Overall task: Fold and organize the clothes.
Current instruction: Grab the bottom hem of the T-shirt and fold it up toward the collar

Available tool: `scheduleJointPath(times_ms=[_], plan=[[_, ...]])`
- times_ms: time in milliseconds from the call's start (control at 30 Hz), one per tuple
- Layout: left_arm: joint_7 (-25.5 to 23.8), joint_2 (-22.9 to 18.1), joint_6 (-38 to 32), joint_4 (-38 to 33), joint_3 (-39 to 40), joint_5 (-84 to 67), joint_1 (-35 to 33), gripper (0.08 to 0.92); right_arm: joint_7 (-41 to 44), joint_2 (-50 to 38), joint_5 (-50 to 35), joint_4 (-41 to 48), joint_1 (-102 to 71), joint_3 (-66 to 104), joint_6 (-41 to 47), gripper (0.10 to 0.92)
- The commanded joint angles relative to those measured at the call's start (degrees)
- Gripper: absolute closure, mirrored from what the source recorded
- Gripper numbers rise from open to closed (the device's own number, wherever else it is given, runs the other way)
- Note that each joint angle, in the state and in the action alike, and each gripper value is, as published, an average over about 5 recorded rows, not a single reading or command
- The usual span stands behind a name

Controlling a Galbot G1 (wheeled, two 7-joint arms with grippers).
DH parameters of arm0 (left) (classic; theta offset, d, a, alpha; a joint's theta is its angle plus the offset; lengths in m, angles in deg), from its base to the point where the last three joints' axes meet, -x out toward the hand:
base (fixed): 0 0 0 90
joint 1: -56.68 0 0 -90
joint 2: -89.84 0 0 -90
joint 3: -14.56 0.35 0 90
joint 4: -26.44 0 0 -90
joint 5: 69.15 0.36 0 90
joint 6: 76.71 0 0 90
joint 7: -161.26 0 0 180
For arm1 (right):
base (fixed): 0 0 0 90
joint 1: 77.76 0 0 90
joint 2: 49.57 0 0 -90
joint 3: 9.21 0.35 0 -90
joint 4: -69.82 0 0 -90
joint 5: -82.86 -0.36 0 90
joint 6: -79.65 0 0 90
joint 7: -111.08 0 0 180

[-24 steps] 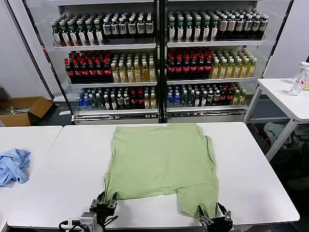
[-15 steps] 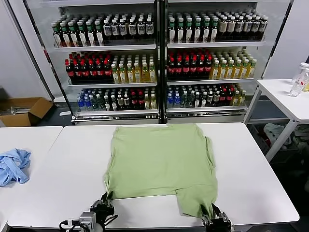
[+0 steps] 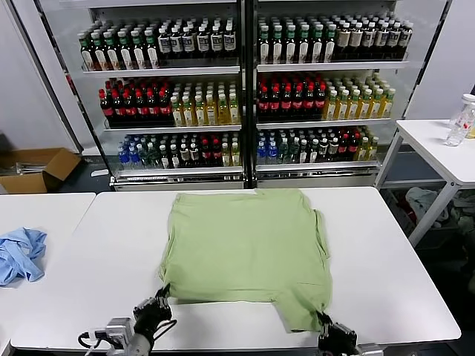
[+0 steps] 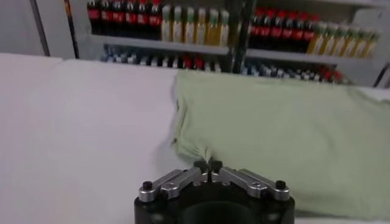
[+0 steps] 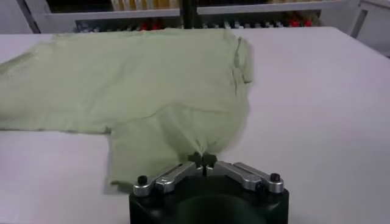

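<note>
Far left, a light blue cloth [image 3: 21,254] sits bunched on the neighbouring table, well apart from the work and not part of this fold. The left gripper [image 3: 159,303] is lifted above the near side of the table, its fingertips pressed together on the near-left corner of the green shirt [image 3: 245,245]; the left wrist view shows fabric bunched into a small peak right at the closed tips [image 4: 209,165], so it is a pinch on cloth. The shirt lies mostly flat, plain side up, in the middle of the white table [image 3: 111,245], with a flap hanging toward the near edge on the right side (likely a sleeve or hem section). The right gripper [image 3: 326,323] pinches that flap's tip, fingers closed on a gathered fold [image 5: 203,159]. Both corners are held up off the table and near the edge, probably so the near side can be drawn taut and lifted evenly for a fold away from the robot. Behind, a drinks cooler [image 3: 245,89] full of bottles.
</note>
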Motion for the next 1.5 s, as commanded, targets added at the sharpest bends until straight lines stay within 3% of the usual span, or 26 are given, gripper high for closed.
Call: scheduleJointPath(times_ms=[33,333,667,967,1367,1500], plan=[[-0.4,3.7,-1.2,3.0,0.2,-6.9,9.3,0.916,-0.2,-5.7,-5.3,5.6,16.5,-1.7,-1.1,0.920],[-0.5,4.3,-1.8,16.9,6.2,-4.2,22.8,0.916,0.2,-6.7,-2.1,21.8,35.0,-12.7,-1.1,0.920],[1.9,1.6,-1.9,23.6,10.5,4.2,26.7,0.908,2.4,-4.0,4.7,27.4,40.7,-17.6,1.7,0.894],[2.8,0.1,-2.4,17.5,7.7,9.3,18.4,0.690,4.5,-4.9,9.1,19.0,28.7,-13.0,0.0,0.646],[1.7,0.9,-1.8,29.4,8.5,10.2,23.0,0.344,1.5,-3.7,3.4,24.6,27.0,-9.2,5.5,0.300],[1.6,0.6,-1.0,30.2,9.4,10.1,24.3,0.334,0.8,-2.8,0.2,26.5,28.3,-10.2,7.7,0.221]])
